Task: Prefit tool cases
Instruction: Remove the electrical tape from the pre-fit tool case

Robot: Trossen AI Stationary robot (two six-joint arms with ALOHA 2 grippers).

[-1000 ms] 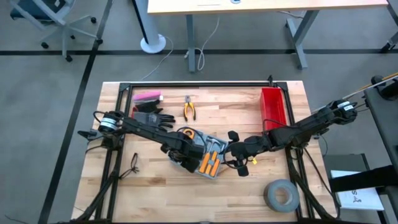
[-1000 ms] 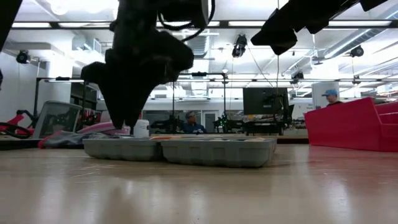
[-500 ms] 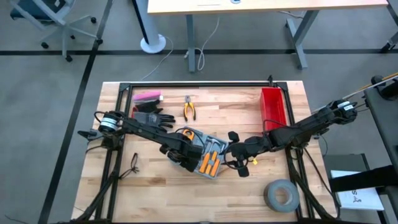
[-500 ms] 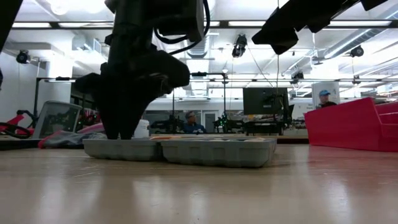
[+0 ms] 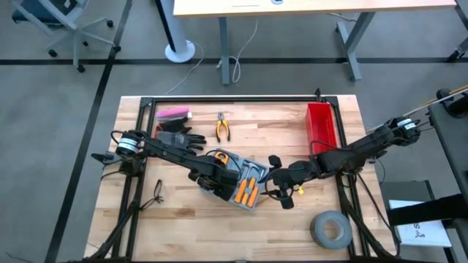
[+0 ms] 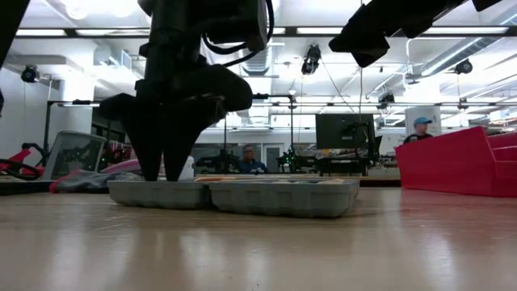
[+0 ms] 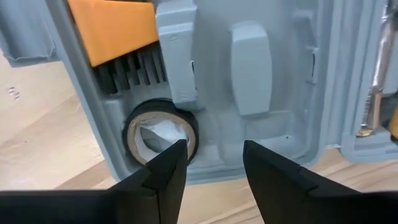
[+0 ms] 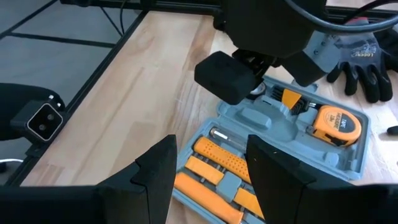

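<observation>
The grey-blue tool case (image 5: 241,184) lies open and flat on the wooden table, and it also shows in the low view (image 6: 234,196). Its slots hold orange-handled tools (image 8: 217,163), an orange tape measure (image 8: 336,124) and a small black tape roll (image 7: 160,134). My left gripper (image 7: 211,165) is open and points down over the case's left half (image 6: 161,192). Its fingers stand beside the black roll, just above the slots. My right gripper (image 8: 214,171) is open and empty. It hangs above the table just right of the case (image 5: 281,191).
A red bin (image 5: 319,124) stands at the far right, and a grey tape roll (image 5: 330,228) lies at the near right. Pliers (image 5: 222,128), black gloves (image 5: 179,136) and a pink item (image 5: 173,113) lie at the far left. People show in the room beyond.
My left gripper has gone down toward the case's left half. In the low view its fingertips now stand apart, where they showed as one point a second ago. The case has kept still.
</observation>
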